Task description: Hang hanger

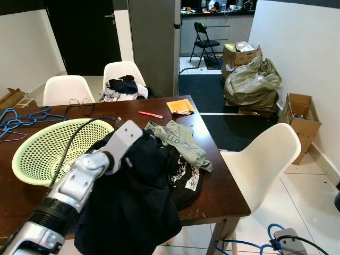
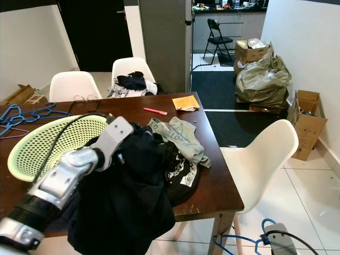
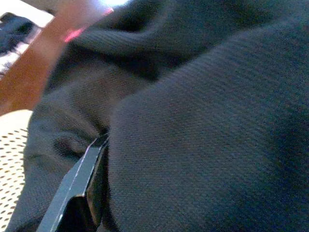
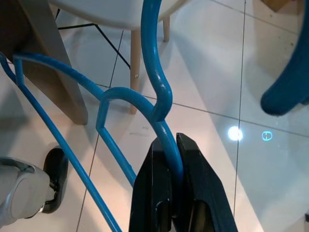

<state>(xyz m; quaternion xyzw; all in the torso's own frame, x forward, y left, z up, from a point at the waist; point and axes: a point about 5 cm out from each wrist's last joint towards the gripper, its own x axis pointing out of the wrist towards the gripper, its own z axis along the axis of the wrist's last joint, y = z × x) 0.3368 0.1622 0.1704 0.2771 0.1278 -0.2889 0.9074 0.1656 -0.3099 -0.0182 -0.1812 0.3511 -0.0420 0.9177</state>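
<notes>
A blue plastic hanger (image 4: 159, 96) hangs low beside the table's right corner, above the tiled floor. My right gripper (image 4: 175, 145) is shut on its neck just under the hook; the same hanger (image 1: 272, 229) is at the bottom right of the left eye view. My left arm (image 1: 90, 170) reaches over the wooden table (image 1: 212, 159), and a dark navy garment (image 1: 133, 207) drapes from my left gripper (image 1: 137, 139) down past the table's front edge. The cloth buries the fingers, with one black finger (image 3: 79, 188) pressed against the fabric.
A pale green mesh basket (image 1: 32, 154) sits left of my arm. More blue hangers (image 1: 21, 119) lie at the table's far left. An olive garment (image 1: 180, 141) and a black printed shirt (image 1: 186, 178) lie to the right. A white chair (image 1: 265, 159) stands by the right edge.
</notes>
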